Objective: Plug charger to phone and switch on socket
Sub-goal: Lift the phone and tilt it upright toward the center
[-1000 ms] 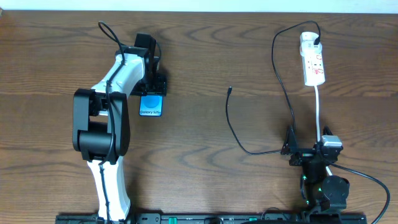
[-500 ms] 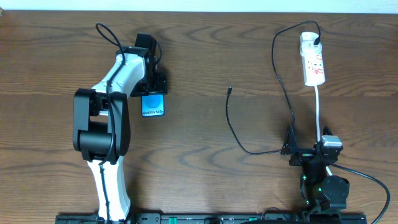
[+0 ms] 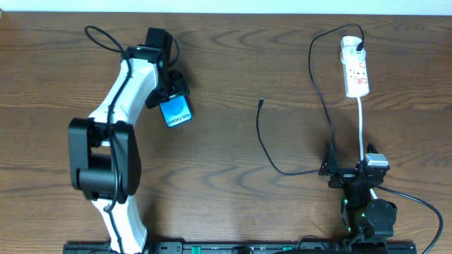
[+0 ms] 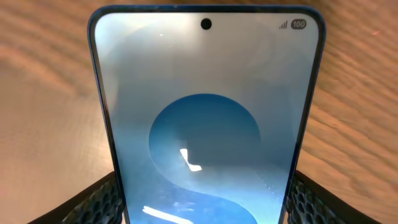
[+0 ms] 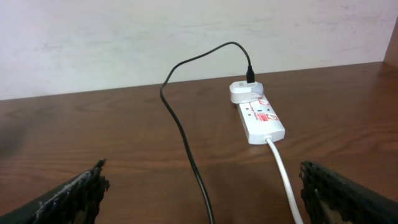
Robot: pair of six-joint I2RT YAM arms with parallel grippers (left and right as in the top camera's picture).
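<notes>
The left arm (image 3: pixel 116 99), at the left of the frame, has white links and bulky black joint housings, with a thin black cable (image 3: pixel 104 37) looped beside it. The right arm (image 3: pixel 364 194), at lower right, is black, with a pale grey block (image 3: pixel 375 162) and small green lights (image 3: pixel 363 216). The fingers (image 4: pixel 93 199) are black and dimpled.

The left gripper (image 3: pixel 168 90) holds the phone (image 3: pixel 176 111) by its long sides, and its blue screen sits tilted. The thin black charger (image 3: pixel 263 144) lies on the table (image 3: pixel 226 204), well apart from the phone. The white socket (image 3: pixel 355 70) sits far right. The right gripper (image 3: pixel 347 168) is over the right part of the table.
</notes>
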